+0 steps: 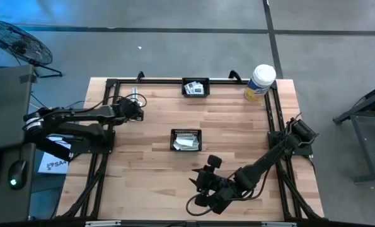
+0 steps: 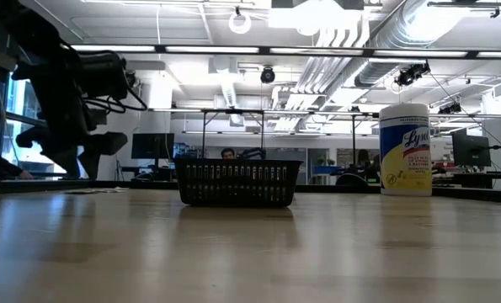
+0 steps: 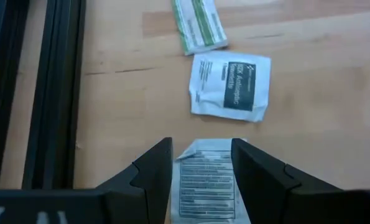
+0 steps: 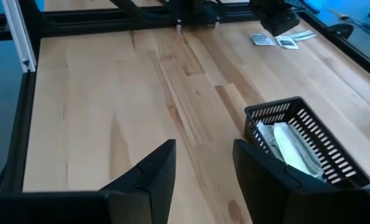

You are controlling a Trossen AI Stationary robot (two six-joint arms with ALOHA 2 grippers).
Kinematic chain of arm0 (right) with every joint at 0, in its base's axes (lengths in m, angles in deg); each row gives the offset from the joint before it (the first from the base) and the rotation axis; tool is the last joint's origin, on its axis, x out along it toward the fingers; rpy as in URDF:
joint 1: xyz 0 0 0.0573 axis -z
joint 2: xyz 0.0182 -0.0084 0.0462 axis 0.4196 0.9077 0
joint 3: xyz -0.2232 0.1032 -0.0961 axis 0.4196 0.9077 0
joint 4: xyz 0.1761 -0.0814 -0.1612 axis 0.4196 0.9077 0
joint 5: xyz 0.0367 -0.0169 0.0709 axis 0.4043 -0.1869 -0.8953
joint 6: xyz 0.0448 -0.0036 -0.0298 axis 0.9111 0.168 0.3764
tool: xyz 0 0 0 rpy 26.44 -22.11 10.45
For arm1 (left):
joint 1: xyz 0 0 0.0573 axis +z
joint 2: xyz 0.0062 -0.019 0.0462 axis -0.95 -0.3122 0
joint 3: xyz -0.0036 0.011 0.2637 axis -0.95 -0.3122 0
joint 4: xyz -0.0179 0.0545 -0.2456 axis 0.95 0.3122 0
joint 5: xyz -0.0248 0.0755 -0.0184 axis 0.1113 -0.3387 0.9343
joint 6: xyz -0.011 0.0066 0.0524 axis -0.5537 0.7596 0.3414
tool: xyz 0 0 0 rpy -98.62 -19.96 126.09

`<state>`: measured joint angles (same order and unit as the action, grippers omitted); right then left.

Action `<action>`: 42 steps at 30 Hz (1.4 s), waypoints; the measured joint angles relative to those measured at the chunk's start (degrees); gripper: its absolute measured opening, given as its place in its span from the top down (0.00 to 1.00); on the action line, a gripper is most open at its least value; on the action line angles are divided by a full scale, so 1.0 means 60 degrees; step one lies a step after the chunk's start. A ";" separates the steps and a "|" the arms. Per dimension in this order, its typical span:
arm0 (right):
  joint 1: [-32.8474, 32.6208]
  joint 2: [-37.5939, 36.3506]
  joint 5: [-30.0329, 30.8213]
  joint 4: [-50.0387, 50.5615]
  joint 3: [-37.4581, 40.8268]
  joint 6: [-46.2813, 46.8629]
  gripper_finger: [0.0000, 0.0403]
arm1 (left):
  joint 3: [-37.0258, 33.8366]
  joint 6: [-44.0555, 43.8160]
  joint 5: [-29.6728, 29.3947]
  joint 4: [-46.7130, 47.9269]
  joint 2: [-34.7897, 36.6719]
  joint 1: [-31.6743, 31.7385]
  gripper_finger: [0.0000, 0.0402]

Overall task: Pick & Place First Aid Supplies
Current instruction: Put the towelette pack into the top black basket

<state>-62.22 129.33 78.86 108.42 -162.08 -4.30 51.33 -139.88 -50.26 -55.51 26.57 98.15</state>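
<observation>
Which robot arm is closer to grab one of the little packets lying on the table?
The left. Its gripper hangs over the loose packets, open jaws either side of a white printed packet. The right gripper is far from them.

1. Centre basket (image 1: 186, 140) sits mid-table, packets (image 4: 288, 148) inside.
2. Second basket (image 1: 195, 87) stands at the far edge; canister (image 1: 259, 82) to its right.
3. Three loose packets (image 3: 229, 85) lie near the table's (image 1: 237, 126) left rail (image 3: 54, 93).

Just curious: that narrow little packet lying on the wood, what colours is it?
Green and white stripes on the narrow packet; the left wrist view shows it best.
</observation>
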 joint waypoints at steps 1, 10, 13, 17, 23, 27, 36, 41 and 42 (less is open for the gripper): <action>0.0000 0.0000 0.0018 0.0004 0.0000 0.0000 0.62 | 0.0000 -0.0028 -0.0009 -0.0012 -0.0085 0.0003 0.60; -0.0018 0.0000 0.0088 0.0007 0.0000 0.0076 0.62 | -0.0341 -0.0078 -0.0057 -0.0576 -0.1144 0.0686 0.60; -0.0026 0.0000 0.0087 0.0007 0.0000 0.0076 0.62 | -0.0498 -0.0098 -0.0131 -0.0765 -0.1251 0.0665 0.60; -0.0026 0.0000 0.0086 0.0007 0.0000 0.0076 0.62 | -0.0525 -0.0128 0.0392 -0.0730 -0.1238 0.0425 0.60; -0.0022 0.0000 0.0112 0.0022 0.0000 0.0058 0.62 | -0.0521 -0.0515 0.1314 -0.0903 -0.1216 -0.1093 0.60; -0.0015 0.0000 0.0116 0.0022 0.0000 0.0040 0.62 | -0.0526 -0.1015 0.1267 -0.0878 -0.1223 -0.1988 0.60; -0.0015 0.0000 0.0152 0.0022 0.0000 0.0069 0.62 | 0.0007 0.1421 0.1605 -0.0663 -0.0926 -0.2586 0.60; -0.0015 0.0004 0.0183 0.0015 0.0000 0.0095 0.62 | 0.0044 0.3065 0.1956 -0.0731 -0.0877 -0.2583 0.60; -0.0015 0.0002 0.0223 0.0015 0.0000 0.0097 0.62 | 0.0044 0.3237 0.2002 -0.0755 -0.0877 -0.2579 0.60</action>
<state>-62.31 129.34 80.19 108.51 -162.08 -3.72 51.59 -120.45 -38.25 -60.04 21.31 82.68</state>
